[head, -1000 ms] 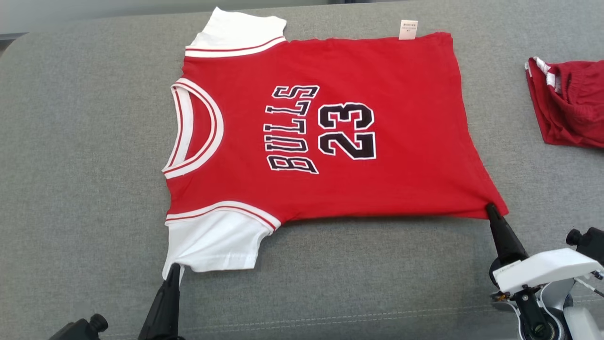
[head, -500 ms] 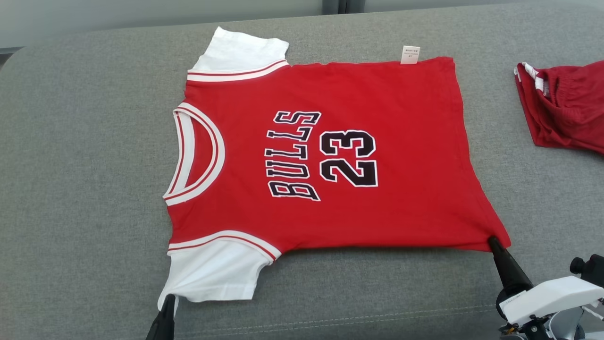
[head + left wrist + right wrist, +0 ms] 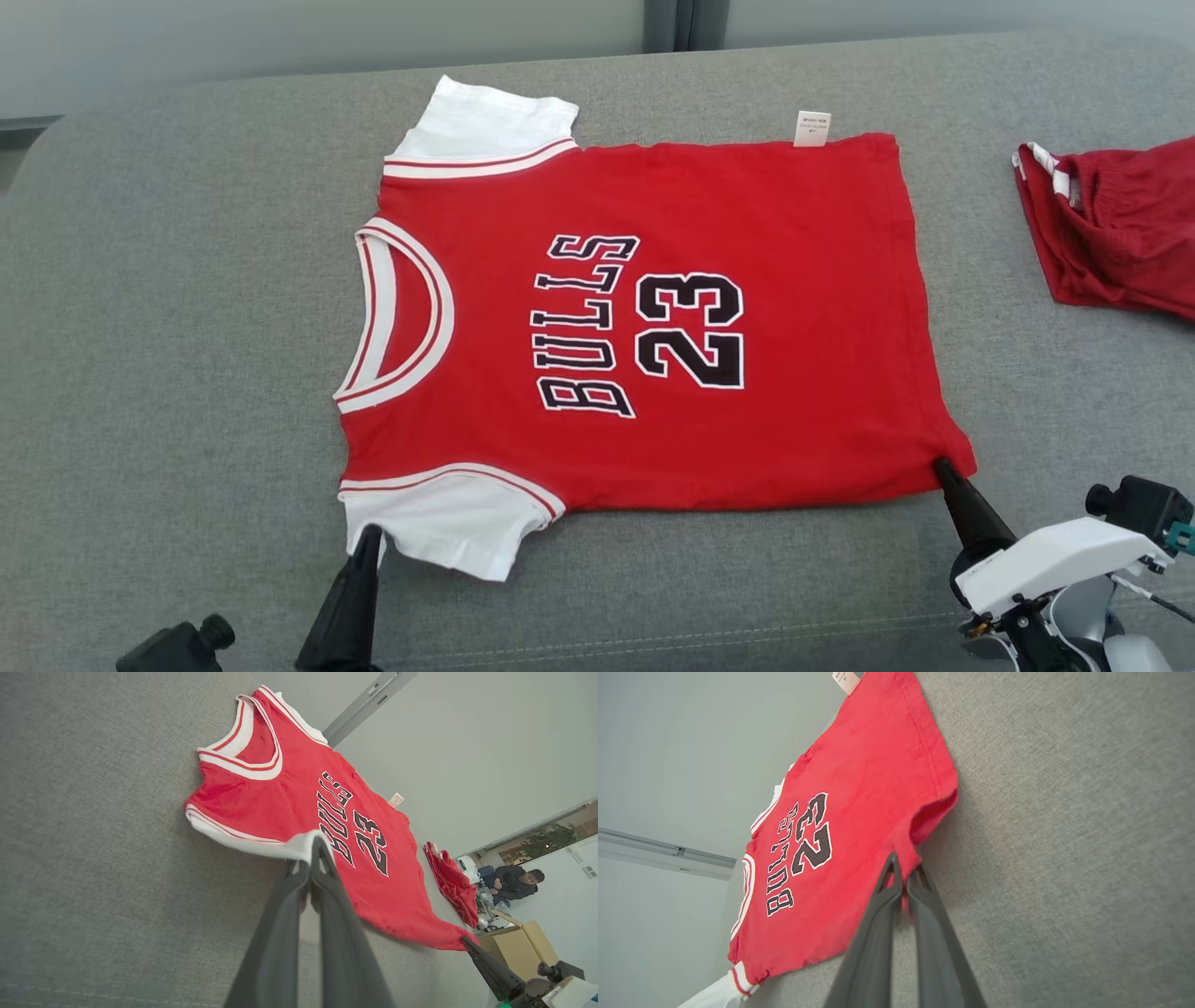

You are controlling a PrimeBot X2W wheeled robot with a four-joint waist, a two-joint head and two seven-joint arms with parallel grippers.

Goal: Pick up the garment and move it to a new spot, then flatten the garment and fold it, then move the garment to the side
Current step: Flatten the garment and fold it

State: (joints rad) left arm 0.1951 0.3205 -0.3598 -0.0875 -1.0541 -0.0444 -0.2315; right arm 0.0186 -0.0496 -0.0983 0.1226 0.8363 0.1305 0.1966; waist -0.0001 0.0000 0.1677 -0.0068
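The grey cushion (image 3: 168,327) carries the jersey (image 3: 803,355) at its centre, front up, collar toward the robot's left and hem toward its right; the body lies largely flat. Red shorts (image 3: 1111,233) lie well apart at the far right and should be kept out of the working area. The step in hand appears to be flattening, or the start of a lengthwise fold, worked from the near edge. Apply equal tension at both ends. Move both arms together, low and parallel to the near edge, so that the cloth neither skews nor bunches. Before folding, check that the far sleeve and the side carrying the tag (image 3: 811,128) lie square. The near hem corner (image 3: 952,453) is drawn to a point and slightly raised, so excess pull there would distort the hem. The near sleeve (image 3: 448,527) is rumpled where it is held. The left gripper (image 3: 370,539) reaches in from the near side at a shallow angle, fingers pressed together on the sleeve's edge. The right gripper (image 3: 945,467) slants inward from the right, fingers closed, pinching the hem corner.
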